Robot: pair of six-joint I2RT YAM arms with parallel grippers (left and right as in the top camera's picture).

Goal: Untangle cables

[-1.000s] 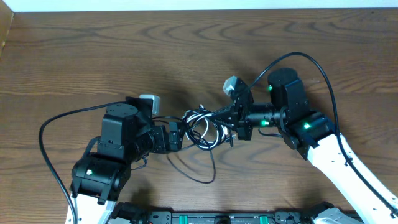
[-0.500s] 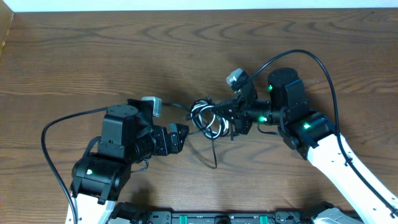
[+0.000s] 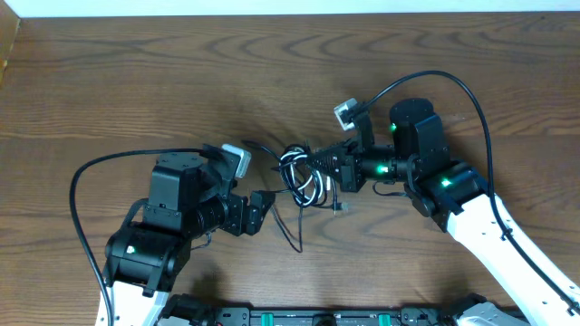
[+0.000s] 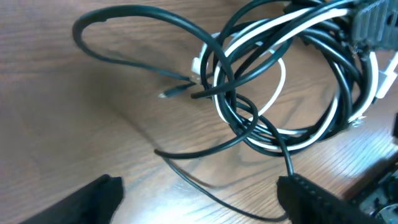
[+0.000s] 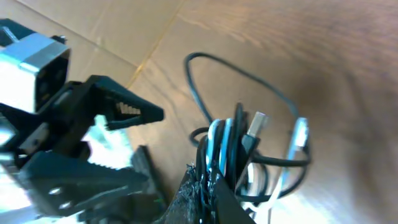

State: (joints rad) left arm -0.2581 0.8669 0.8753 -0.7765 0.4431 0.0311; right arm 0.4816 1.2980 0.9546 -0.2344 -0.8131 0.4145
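A knot of thin black and white cables (image 3: 301,175) hangs at the table's middle, with my right gripper (image 3: 317,167) shut on it from the right. In the right wrist view the jaws (image 5: 213,179) pinch several black and white strands, plug ends sticking up above them. My left gripper (image 3: 264,203) stands open just left of and below the knot. In the left wrist view its fingers (image 4: 93,200) frame the bottom edge, and one loose black strand (image 4: 217,186) runs across the wood between them, untouched. The white cable (image 4: 292,20) loops through the black coils (image 4: 249,118).
A black strand (image 3: 294,231) trails from the knot toward the table's front edge. The thick black arm cables (image 3: 86,195) arc at the left and over the right arm (image 3: 453,91). Bare wood (image 3: 136,81) lies behind both arms.
My right gripper still holds the knot at about the same spot. The wide black loop near the front has narrowed. My left gripper's jaws have narrowed a little.
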